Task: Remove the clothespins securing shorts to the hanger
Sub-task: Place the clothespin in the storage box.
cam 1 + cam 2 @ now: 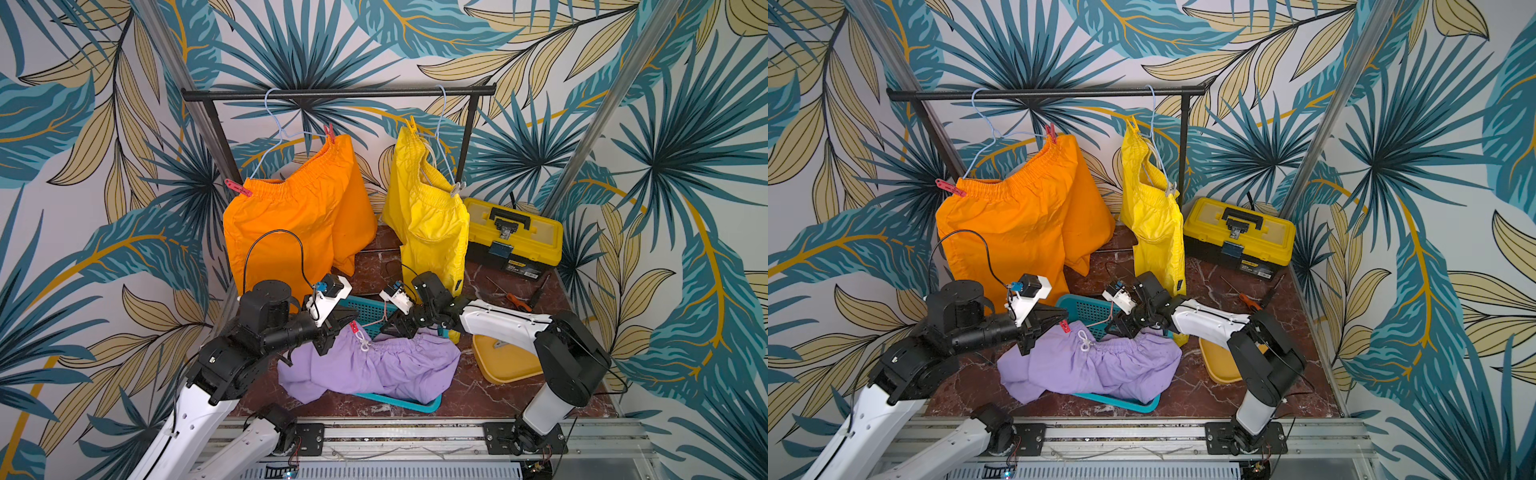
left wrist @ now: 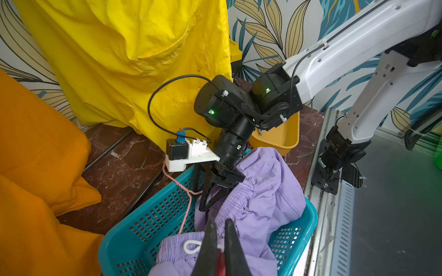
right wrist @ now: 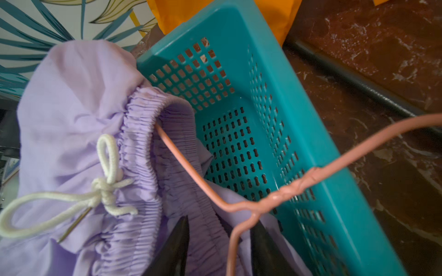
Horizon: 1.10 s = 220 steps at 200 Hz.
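Wallpaper (image 1: 415,33) of large teal and tan palm leaves on a pale ground covers the walls beyond and to either side of the left gripper (image 1: 349,326) and right gripper (image 1: 385,328), in soft, even light. Beneath both lies a dark red-brown marble tabletop (image 1: 478,395) veined in white, and well beyond them a black clothes rail (image 1: 332,93) stands at its far edge between two slanting aluminium posts (image 1: 615,104). A yellow-and-black toolbox (image 1: 513,232) sits far beyond the right gripper, to its right, and an aluminium base rail (image 1: 395,434) runs along the near edge behind both.
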Tool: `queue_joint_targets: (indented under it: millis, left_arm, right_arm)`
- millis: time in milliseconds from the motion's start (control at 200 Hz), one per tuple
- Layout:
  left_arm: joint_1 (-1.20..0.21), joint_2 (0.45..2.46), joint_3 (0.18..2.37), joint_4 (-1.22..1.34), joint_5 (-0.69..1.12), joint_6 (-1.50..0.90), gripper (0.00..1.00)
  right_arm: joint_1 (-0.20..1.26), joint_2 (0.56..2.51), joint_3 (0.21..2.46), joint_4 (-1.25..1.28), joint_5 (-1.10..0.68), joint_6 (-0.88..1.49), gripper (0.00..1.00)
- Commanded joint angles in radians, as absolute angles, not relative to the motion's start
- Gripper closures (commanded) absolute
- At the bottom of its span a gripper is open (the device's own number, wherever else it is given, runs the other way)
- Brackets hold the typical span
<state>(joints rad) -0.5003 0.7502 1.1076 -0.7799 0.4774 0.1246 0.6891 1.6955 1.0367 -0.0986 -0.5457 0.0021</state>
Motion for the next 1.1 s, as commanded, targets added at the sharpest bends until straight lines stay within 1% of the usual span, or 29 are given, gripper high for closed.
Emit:
queue_joint_targets:
  millis: [0, 40, 60, 110, 165, 185, 335, 466, 541, 651, 711, 806, 891, 976, 1096]
  left_arm:
    - [-0.496, 0.729, 1.094, -0.753, 0.467, 0.121, 1.0]
    - [-0.496, 0.727, 1.094, -0.753, 0.465, 0.121, 1.0]
    - [-0.497, 0.726, 1.093, -0.753, 0.466, 0.122, 1.0]
    - [-0.497, 0.727, 1.094, -0.753, 0.465, 0.12, 1.0]
    - [-0.496, 0.731, 1.098, -0.753, 0.464, 0.12, 1.0]
    - [-0.496, 0.731, 1.1, -0.753, 0.466, 0.119, 1.0]
    - [-0.496, 0.746, 1.11, -0.741, 0.47, 0.114, 1.0]
    - [-0.496, 0.762, 1.115, -0.72, 0.486, 0.105, 1.0]
    - [-0.496, 0.776, 1.124, -0.719, 0.487, 0.103, 1.0]
    - [-0.496, 0.781, 1.127, -0.716, 0.485, 0.103, 1.0]
    - [-0.496, 0.781, 1.126, -0.708, 0.493, 0.098, 1.0]
    - [-0.496, 0.79, 1.124, -0.69, 0.516, 0.088, 1.0]
    - [-0.497, 0.804, 1.118, -0.663, 0.544, 0.069, 1.0]
    - [-0.498, 0.826, 1.104, -0.62, 0.579, 0.044, 1.0]
    - [-0.524, 0.87, 1.079, -0.531, 0.621, -0.003, 1.0]
  right_arm:
    - [0.695, 1.674, 1.058, -0.17, -0.506, 0.017, 0.44]
    - [0.695, 1.658, 1.063, -0.199, -0.491, 0.02, 0.38]
    - [0.695, 1.647, 1.066, -0.207, -0.48, 0.022, 0.31]
    - [0.695, 1.613, 1.064, -0.259, -0.447, 0.028, 0.19]
    - [0.695, 1.56, 1.057, -0.282, -0.403, 0.04, 0.03]
    - [0.695, 1.54, 1.055, -0.292, -0.391, 0.045, 0.01]
    - [0.696, 1.363, 1.034, -0.315, -0.323, 0.073, 0.0]
    - [0.695, 1.255, 1.022, -0.306, -0.247, 0.105, 0.01]
    - [0.695, 1.242, 1.027, -0.32, -0.22, 0.106, 0.01]
    - [0.695, 1.295, 1.063, -0.372, -0.232, 0.112, 0.0]
    - [0.695, 1.291, 1.037, -0.324, -0.253, 0.131, 0.01]
    - [0.695, 1.204, 0.97, -0.21, -0.244, 0.152, 0.0]
    - [0.695, 1.115, 0.968, -0.208, -0.17, 0.145, 0.0]
    - [0.696, 1.027, 0.993, -0.318, -0.08, 0.138, 0.01]
    - [0.695, 0.869, 0.973, -0.356, 0.039, 0.145, 0.0]
